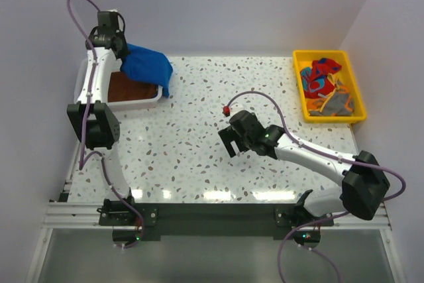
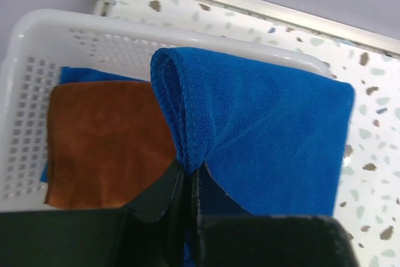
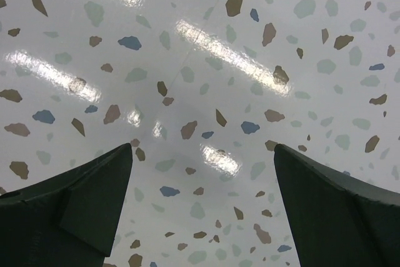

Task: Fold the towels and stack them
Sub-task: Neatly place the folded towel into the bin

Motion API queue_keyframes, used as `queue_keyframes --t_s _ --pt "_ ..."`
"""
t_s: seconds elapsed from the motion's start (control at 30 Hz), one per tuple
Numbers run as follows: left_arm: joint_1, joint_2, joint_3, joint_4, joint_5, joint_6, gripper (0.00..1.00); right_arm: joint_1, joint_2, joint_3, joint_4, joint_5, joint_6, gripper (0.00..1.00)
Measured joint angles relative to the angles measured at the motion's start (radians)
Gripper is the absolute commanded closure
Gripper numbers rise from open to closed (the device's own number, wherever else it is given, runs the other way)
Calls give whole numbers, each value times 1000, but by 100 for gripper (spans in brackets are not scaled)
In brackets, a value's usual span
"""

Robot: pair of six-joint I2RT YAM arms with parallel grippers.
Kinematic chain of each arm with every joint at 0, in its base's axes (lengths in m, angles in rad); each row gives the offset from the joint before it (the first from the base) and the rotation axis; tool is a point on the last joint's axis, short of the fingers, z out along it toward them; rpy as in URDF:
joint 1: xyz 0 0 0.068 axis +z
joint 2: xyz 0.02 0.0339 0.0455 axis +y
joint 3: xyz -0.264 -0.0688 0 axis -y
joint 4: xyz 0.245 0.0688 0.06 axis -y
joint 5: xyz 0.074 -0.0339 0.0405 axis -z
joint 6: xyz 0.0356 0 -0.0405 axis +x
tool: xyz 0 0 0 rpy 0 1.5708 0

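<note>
Left wrist | left gripper (image 2: 187, 173) clamped on blue towel (image 2: 262, 129) over white basket (image 2: 25, 110) | right gripper (image 3: 203, 148) jaws stood apart above table (image 3: 250, 60)

The left arm (image 1: 116, 175) and the right arm (image 1: 311, 152) are both built of white tubular links between chunky black joint housings. A thin purple cable (image 1: 262, 93) loops along each, the right one ending in a red plug (image 1: 226, 110). The right gripper's fingers (image 3: 87, 198) are dark, matt wedges, and small green lights (image 1: 137, 234) glow at the black bases (image 1: 119, 213).
</note>
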Motion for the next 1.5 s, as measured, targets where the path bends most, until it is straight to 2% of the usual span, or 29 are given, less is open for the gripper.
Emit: queue_keyframes --t_s 0.27,0.47,0.57,0.77,0.8,0.87,0.9,0.97,1.0,1.13,1.33,1.5 --pt "106 0 7 -9 -72 50 100 -5 45 39 -25 17 -17 1" --pt "145 0 1 2 -100 79 100 -5 52 45 -46 23 -17 1" --pt "150 0 -29 19 -108 81 96 -5 54 47 -53 24 -18 1" --pt "159 45 -101 43 -161 76 81 -5 74 49 -60 24 -18 1" --pt "162 61 -107 45 -177 76 69 -5 74 49 -61 24 -18 1" --pt "168 89 -113 46 -215 79 62 -5 74 49 -61 25 -18 1" --pt "172 102 -113 46 -239 79 50 -5 74 49 -61 25 -18 1" --pt "180 119 -113 46 -286 82 43 -5 74 49 -61 24 -18 1" --pt "183 121 -113 48 -311 81 36 -5 74 49 -61 24 -18 1" --pt "190 120 -112 80 -396 89 25 -5 74 49 -61 24 -18 1" --pt "192 109 -112 91 -428 84 25 -6 74 49 -61 37 -17 1" --pt "172 9 -189 106 -275 31 32 -27 74 49 -61 55 -14 2"
